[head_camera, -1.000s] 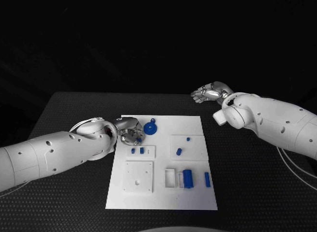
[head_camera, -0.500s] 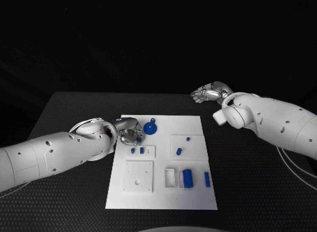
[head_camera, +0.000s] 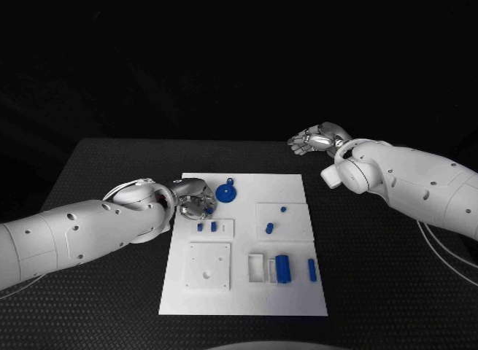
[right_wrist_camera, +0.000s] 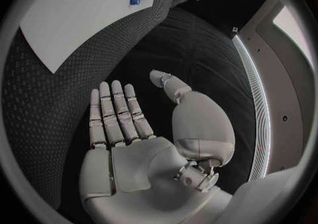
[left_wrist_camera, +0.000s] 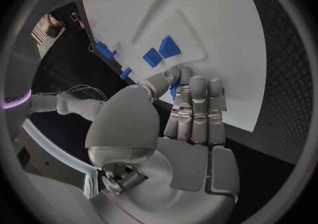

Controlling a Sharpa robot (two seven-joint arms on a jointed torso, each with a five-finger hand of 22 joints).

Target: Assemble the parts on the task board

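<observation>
The white task board [head_camera: 244, 292] lies in the middle of the black table. A blue round part with a short stem [head_camera: 227, 192] sits near the board's far left corner. My left hand [head_camera: 195, 199] is right beside it. In the left wrist view the thumb and nearest finger of that hand [left_wrist_camera: 188, 118] close on a bit of blue [left_wrist_camera: 174, 89]. My right hand [head_camera: 317, 138] hovers over the table beyond the board's far right corner. In the right wrist view it [right_wrist_camera: 132, 128] holds nothing and its fingers are straight and apart.
Two small blue pegs [head_camera: 207, 227] stand in a plate near my left hand, and two more [head_camera: 268, 228] stand to their right. A blue cylinder [head_camera: 283, 269] and a slim blue bar [head_camera: 312, 270] lie at the board's near right, beside a white square block [head_camera: 209, 266].
My left hand has edged slightly away from the blue round part. The right arm and the other parts have not moved.
</observation>
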